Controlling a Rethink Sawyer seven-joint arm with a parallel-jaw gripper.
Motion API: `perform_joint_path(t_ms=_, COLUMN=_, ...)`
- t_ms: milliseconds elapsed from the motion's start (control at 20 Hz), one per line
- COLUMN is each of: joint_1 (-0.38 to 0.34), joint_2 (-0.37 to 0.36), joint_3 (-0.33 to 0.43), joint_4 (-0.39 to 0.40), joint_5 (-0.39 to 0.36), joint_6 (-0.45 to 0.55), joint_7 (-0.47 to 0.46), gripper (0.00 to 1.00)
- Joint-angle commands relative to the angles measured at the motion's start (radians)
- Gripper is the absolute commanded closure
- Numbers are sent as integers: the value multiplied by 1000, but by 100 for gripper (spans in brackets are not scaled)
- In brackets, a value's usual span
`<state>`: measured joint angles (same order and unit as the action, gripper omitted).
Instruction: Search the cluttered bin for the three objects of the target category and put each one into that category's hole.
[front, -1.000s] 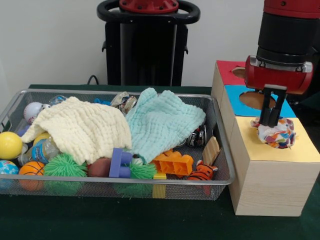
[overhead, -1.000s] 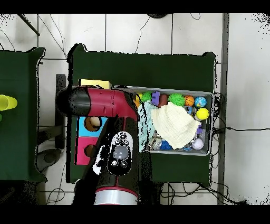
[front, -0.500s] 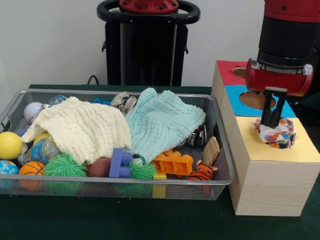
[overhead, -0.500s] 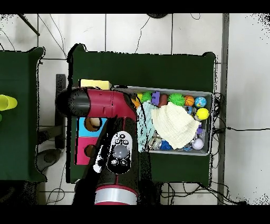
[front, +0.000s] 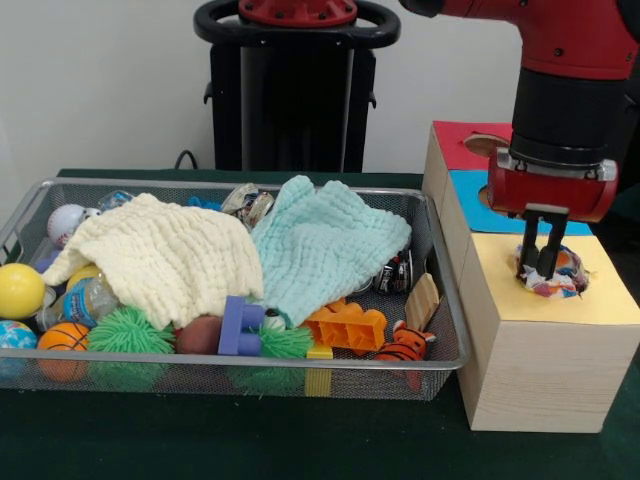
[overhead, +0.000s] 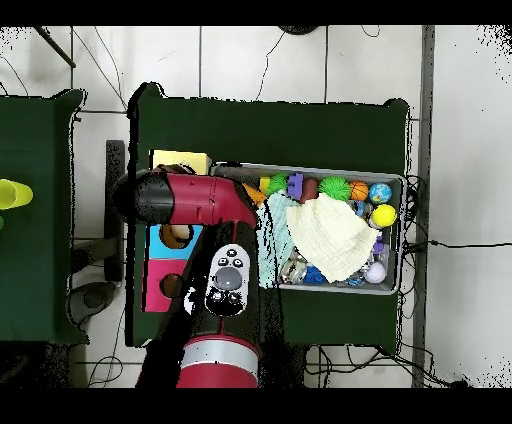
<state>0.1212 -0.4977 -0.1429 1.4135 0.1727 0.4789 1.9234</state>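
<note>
Sinking lower than a second ago, the dotted cloth (front: 556, 275) is now sitting mostly down inside the hole (front: 580, 285) in the yellow top (front: 540, 300), where earlier it was bulging in a mound above the paper. Directly above it, the gripper (front: 541, 268) is reaching down with its two dark fingers (front: 527, 245) standing slightly apart, tips at the hole's rim and against the cloth; whether they are pinching any fabric cannot be told. Yellow paper is lying bare in front of and beside the hole, and the box (front: 540, 375) is standing just beside the bin (front: 240, 362) at its right end in the front view, with dark green table (front: 200, 440) showing open along the near side. Behind the yellow section, the blue top (front: 475, 205) and red top (front: 458, 140) are running back toward the wall. Inside the bin, a cream cloth (front: 165, 260) and a mint cloth (front: 325, 250) are draping over the clutter, with a yellow ball (front: 18, 290), green spiky balls (front: 130, 330), a purple block (front: 238, 328), an orange block (front: 345, 325) and a toy tiger (front: 405, 345) crowding the front rim. From overhead, the arm (overhead: 200, 200) is covering part of the box, leaving a yellow corner (overhead: 180, 160) and the blue and red tops visible.
</note>
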Motion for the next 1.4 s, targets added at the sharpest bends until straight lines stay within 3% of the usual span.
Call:
perform_joint_path(t_ms=50, joint_1=-16, joint_2=75, joint_3=116, joint_4=105, joint_5=46, joint_6=-43, joint_7=187, gripper=100)
perform_joint_path(t_ms=900, joint_1=-64, joint_2=155, joint_3=211, joint_4=93, joint_5=68, joint_6=6, joint_7=107, gripper=100)
perform_joint_path(t_ms=1400, joint_1=-13, joint_2=173, joint_3=120, joint_4=44, joint_5=44, joint_6=63, joint_7=149, gripper=100)
